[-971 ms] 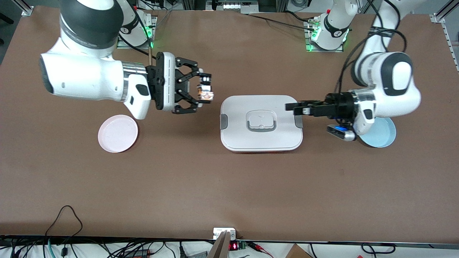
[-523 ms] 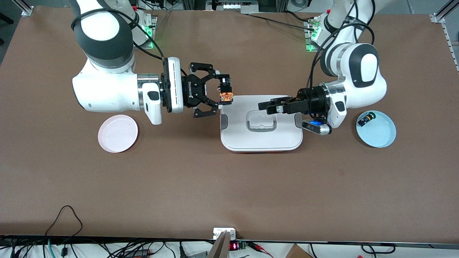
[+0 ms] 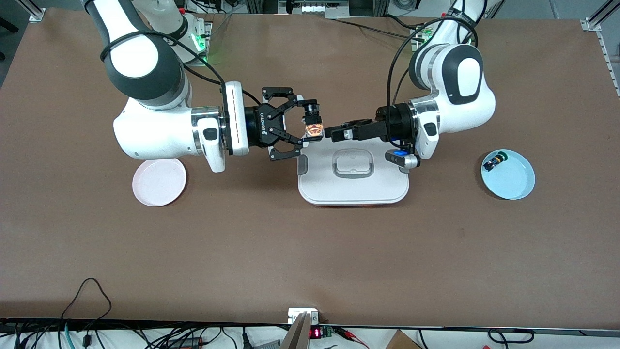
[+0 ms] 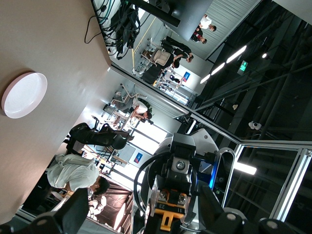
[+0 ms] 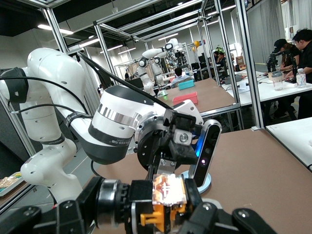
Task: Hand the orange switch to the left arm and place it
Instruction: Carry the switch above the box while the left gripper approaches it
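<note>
Above the box (image 3: pixel 353 189) edge nearest the arms' bases, the right gripper (image 3: pixel 310 127) was clamped on the orange switch (image 3: pixel 314 129), holding it in the air. Facing it over the box, the left gripper (image 3: pixel 334 134) had its fingers parted just beside the switch. On the worktop (image 3: pixel 310 252) lay a pink plate (image 3: pixel 159 181) and a blue plate (image 3: pixel 508 181).
</note>
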Tool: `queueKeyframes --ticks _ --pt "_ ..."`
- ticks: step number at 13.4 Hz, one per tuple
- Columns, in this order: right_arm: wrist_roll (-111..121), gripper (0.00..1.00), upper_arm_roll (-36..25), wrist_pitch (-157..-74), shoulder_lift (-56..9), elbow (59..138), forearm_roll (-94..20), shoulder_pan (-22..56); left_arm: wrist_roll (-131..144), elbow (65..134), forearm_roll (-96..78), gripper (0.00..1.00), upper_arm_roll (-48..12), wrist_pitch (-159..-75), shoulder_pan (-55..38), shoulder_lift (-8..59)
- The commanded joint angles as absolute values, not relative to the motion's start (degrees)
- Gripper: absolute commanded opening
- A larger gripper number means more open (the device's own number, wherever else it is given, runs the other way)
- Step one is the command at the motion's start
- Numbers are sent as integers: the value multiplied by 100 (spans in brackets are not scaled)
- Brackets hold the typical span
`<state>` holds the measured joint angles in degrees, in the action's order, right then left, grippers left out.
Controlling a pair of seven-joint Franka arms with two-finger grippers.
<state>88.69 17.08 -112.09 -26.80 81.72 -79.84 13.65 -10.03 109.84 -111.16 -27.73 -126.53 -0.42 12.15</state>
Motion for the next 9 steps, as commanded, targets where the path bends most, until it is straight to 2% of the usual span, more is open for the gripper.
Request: queueKeyframes --ticks 1,5,7,9 --pt "9035 24 1714 -11259 -2689 8209 -8191 1406 -1151 11136 -11320 100 -2830 -12771 -18 950" --pt "9070 24 1714 -11267 -2725 8288 -8218 1433 -1160 11118 -11320 99 -2926 -12832 -18 861" --pt "9070 24 1714 -11503 -2725 8288 -8305 1433 -1204 11083 -11390 99 -3154 -13217 -26 870" --pt "9070 24 1714 -11750 -2725 8297 -8306 1476 -1440 11074 -11601 93 -3208 -13359 -26 870"
